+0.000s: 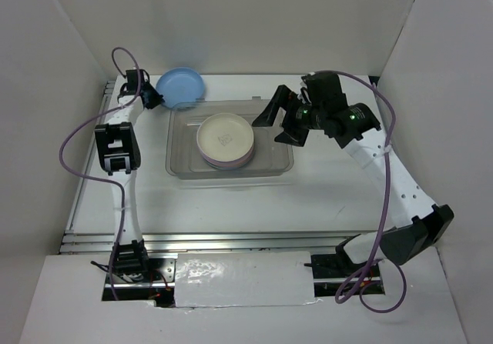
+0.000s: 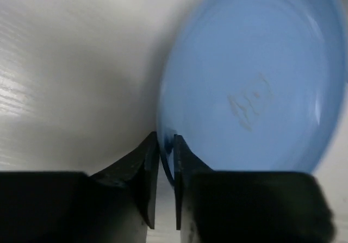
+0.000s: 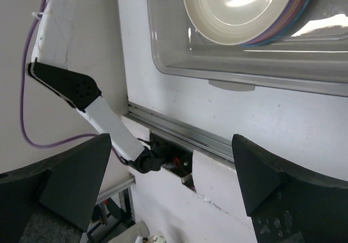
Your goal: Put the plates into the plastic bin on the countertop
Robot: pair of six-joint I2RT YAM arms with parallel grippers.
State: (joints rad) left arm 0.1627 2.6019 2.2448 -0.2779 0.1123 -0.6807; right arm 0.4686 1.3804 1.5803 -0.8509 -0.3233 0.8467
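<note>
The blue plate [image 1: 182,86] is tilted at the back left, just behind the plastic bin [image 1: 179,167]. My left gripper [image 1: 154,98] is shut on its rim; the left wrist view shows the plate [image 2: 255,85] with the jaws pinching its near edge at my left gripper [image 2: 166,145]. A stack of plates sits in the bin with the cream plate [image 1: 225,137] on top and a lavender edge below; it also shows in the right wrist view [image 3: 239,6]. My right gripper [image 1: 277,122] is open and empty above the bin's right end, as the right wrist view [image 3: 171,167] shows.
The white countertop [image 1: 339,190] has white walls at the back and sides. A metal rail [image 1: 231,240] runs along the front edge. The left arm's white link [image 3: 60,31] crosses the right wrist view.
</note>
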